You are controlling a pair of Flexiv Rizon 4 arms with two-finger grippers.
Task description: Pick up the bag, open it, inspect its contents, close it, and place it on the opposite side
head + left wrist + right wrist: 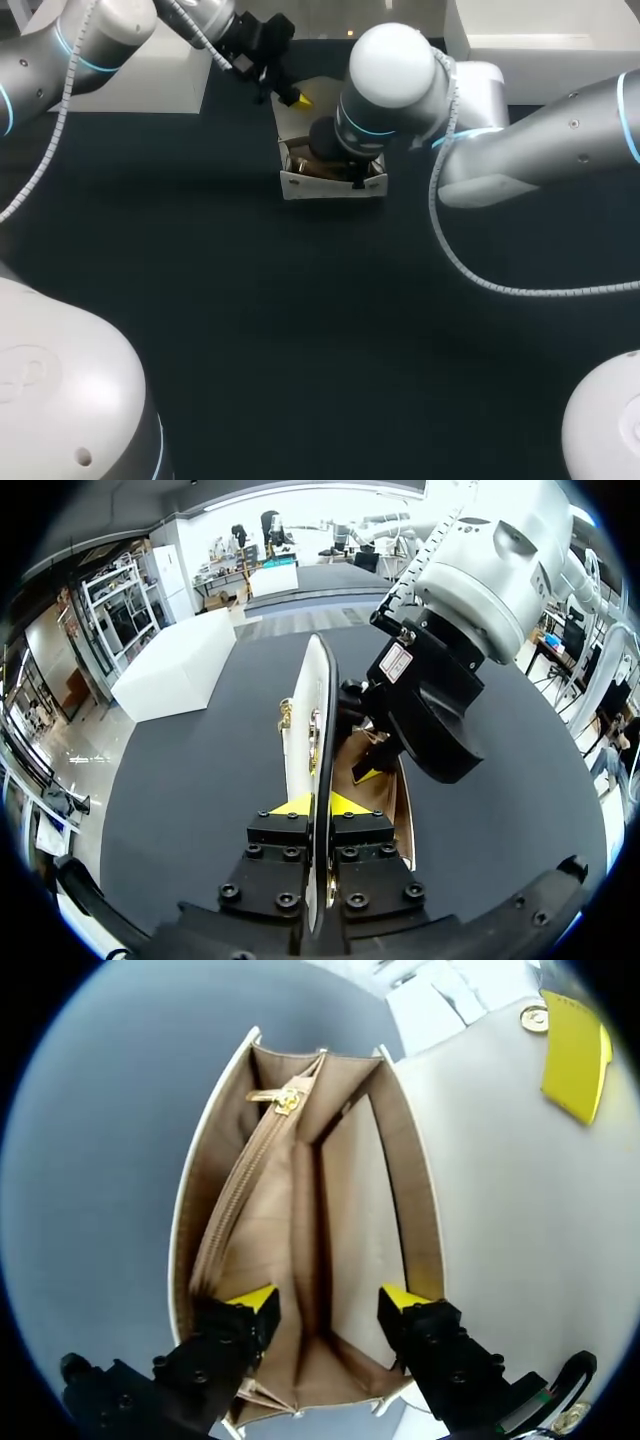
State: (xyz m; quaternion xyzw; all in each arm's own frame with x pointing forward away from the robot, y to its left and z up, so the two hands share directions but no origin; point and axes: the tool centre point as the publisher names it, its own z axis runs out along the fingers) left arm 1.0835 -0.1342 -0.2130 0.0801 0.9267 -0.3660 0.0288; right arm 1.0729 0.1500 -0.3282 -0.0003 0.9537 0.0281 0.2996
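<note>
Bags: one, a white bag (333,185), standing open.
Arms: two, the left arm (60,50) and the right arm (540,130), both ending at the bag.
Grippers: two, the left gripper (318,805) at the bag's flap, the right gripper (330,1300) over its mouth.
Yellow fingertips (258,1298): two per gripper.
Zips: one zip (240,1200), inside the bag.
Blocks: two, a left white block (140,85) and a right white block (540,45), beyond the bag.

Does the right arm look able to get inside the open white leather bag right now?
Probably yes: the left gripper holds the white flap back, and the right gripper, fingers open, hangs over the open white leather bag with nothing in between.
</note>
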